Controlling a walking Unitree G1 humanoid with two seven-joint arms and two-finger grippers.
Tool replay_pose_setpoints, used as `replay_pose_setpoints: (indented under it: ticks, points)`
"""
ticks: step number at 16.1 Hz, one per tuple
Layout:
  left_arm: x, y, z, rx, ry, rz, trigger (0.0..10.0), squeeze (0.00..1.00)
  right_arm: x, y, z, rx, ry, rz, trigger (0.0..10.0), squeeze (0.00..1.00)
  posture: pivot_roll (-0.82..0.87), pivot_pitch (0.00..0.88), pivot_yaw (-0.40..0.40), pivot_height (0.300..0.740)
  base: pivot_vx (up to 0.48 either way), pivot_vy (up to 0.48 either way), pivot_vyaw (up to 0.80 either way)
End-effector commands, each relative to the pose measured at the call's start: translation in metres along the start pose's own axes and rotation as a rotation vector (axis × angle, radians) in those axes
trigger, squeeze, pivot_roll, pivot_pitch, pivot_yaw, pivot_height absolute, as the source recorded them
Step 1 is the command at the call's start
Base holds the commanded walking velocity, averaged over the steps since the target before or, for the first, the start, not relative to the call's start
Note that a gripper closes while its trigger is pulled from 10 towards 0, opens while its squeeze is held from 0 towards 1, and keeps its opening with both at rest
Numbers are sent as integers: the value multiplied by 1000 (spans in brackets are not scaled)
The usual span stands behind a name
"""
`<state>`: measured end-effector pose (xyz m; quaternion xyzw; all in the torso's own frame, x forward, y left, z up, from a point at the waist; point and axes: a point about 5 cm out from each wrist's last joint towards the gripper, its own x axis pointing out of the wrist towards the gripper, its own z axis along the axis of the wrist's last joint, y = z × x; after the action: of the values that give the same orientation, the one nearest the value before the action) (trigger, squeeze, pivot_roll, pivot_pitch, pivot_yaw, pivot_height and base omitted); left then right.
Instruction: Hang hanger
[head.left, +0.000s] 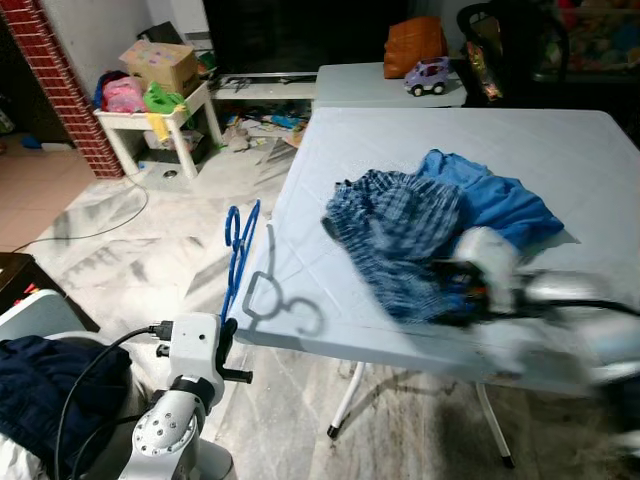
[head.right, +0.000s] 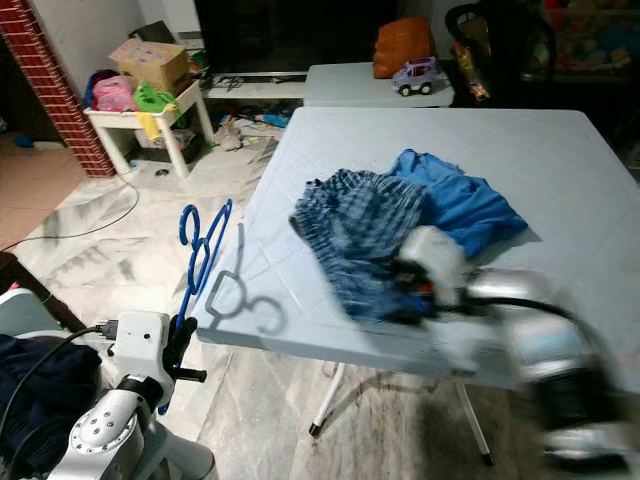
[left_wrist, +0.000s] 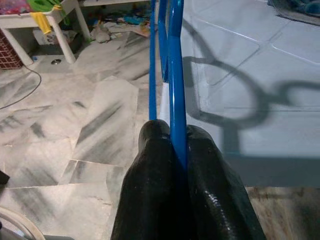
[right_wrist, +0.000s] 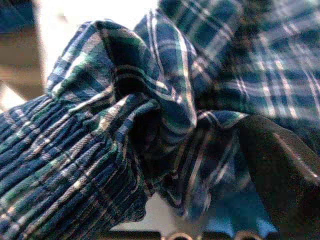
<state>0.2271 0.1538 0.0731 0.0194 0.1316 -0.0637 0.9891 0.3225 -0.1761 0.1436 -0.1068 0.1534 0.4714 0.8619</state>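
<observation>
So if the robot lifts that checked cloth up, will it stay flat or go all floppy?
Probably floppy. The checked cloth already lies crumpled in soft folds on the table, so it should sag and dangle. It looks thin, so likely light. The right gripper is at its edge, with fabric bunched against the finger; loose folds could slip out.

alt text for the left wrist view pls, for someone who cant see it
Two black fingers of the left gripper are pinched shut on a blue hanger, which runs away from the camera beside the edge of a white table. The hanger's shadow falls on the tabletop, and grey marbled floor lies below.
</observation>
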Motion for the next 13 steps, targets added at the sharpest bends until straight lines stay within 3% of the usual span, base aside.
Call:
replay_pose_setpoints:
  ticks: [1, 2, 3, 4, 5, 6, 8, 9, 10, 11, 12, 13]
  points:
    - [5, -6, 3, 12, -11, -27, 10000, 0, 15, -35, 50, 132, -262, -338, 10000, 1000, -47, 0, 48, 740, 0, 0, 0]
    - [6, -5, 5, 6, -17, -16, 10000, 0, 13, -55, 68, 214, -370, -585, 10000, 1000, -47, 0, 48, 740, 0, 0, 0]
    - [7, -5, 5, 2, -19, -9, 10000, 0, 0, -74, 79, 386, -490, -771, 10000, 1000, -48, 0, 40, 740, 0, 0, 0]
    - [8, -7, 5, 0, -19, -8, 10000, 0, -24, -94, 79, 627, -601, -979, 10000, 1000, -44, 0, 33, 740, 0, 0, 0]
    - [6, -7, 4, -2, -15, -8, 10000, 0, -43, -105, 71, 727, -611, -1128, 10000, 1000, -43, 0, 31, 740, 0, 0, 0]
    - [4, -9, 1, -5, -8, -8, 10000, 0, -54, -108, 66, 675, -586, -1183, 10000, 1000, -42, 0, 22, 740, 0, 0, 0]
    - [3, -9, -1, -10, -3, -3, 10000, 0, -43, -104, 57, 537, -429, -1170, 10000, 1000, -46, 0, 19, 740, 0, 0, 0]
    - [4, -10, -1, -12, -2, -5, 10000, 0, -23, -94, 49, 391, -260, -1043, 10000, 1000, -48, 0, 20, 740, 0, 0, 0]
    - [4, -12, -2, -11, 2, -13, 10000, 0, -10, -87, 40, 378, -185, -943, 10000, 1000, -53, 0, 25, 740, 0, 0, 0]
    - [5, -12, -2, -9, 3, -20, 10000, 0, -3, -82, 36, 391, -168, -884, 10000, 1000, -53, 0, 25, 740, 0, 0, 0]
    - [5, -12, -1, -6, 2, -27, 10000, 0, 5, -68, 33, 303, -142, -716, 10000, 1000, -58, 0, 30, 740, 0, 0, 0]
    - [5, -12, -1, -6, 1, -27, 10000, 0, 4, -65, 34, 297, -160, -666, 10000, 1000, -58, 0, 30, 740, 0, 0, 0]
